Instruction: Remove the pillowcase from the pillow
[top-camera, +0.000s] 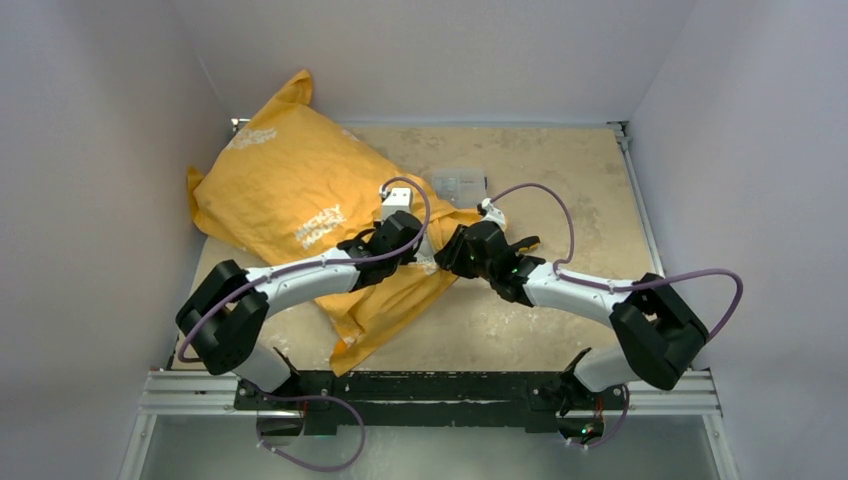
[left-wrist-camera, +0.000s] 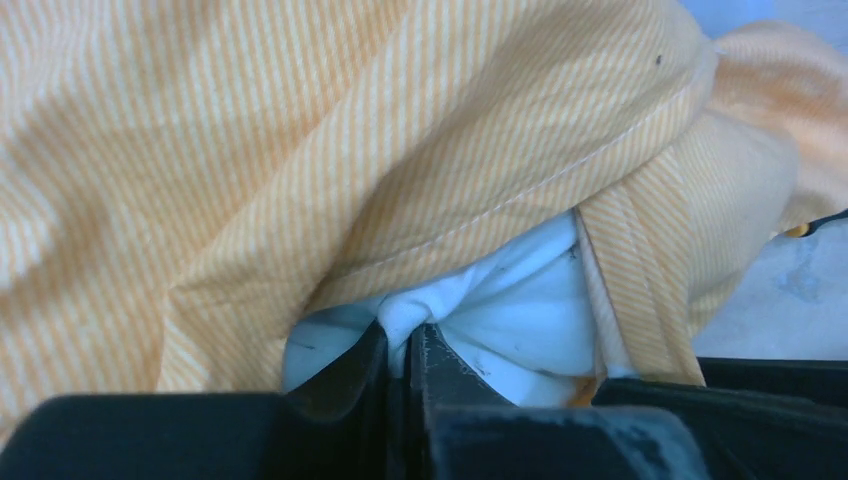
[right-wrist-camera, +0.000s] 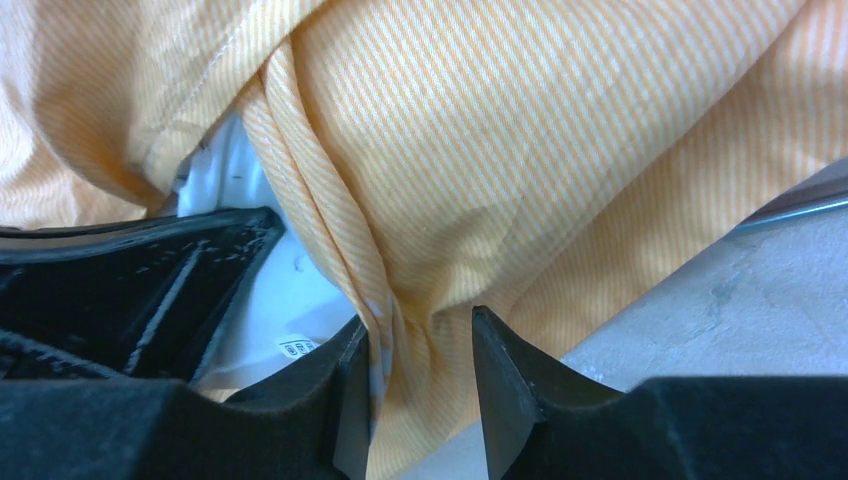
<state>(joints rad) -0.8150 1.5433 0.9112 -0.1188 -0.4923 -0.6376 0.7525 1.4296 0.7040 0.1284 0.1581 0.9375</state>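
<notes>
The orange pillowcase (top-camera: 290, 190) lies across the left and middle of the table; only white lettering shows on it. My left gripper (top-camera: 425, 252) is at its open end, shut on a pinch of the white pillow (left-wrist-camera: 520, 310) that pokes out under the orange hem (left-wrist-camera: 300, 150). My right gripper (top-camera: 445, 258) faces it, almost touching. Its fingers (right-wrist-camera: 420, 345) stand a little apart with a bunched fold of the pillowcase (right-wrist-camera: 520, 150) between them. The pillow (right-wrist-camera: 270, 290) and its small printed tag (right-wrist-camera: 295, 347) show just left of that fold. Most of the pillow is hidden.
The tan table (top-camera: 560, 180) is walled by white panels at the back and sides. A clear plastic box (top-camera: 458, 185) lies just behind the grippers. The near table edge is a black rail (top-camera: 450, 385) holding both arm bases.
</notes>
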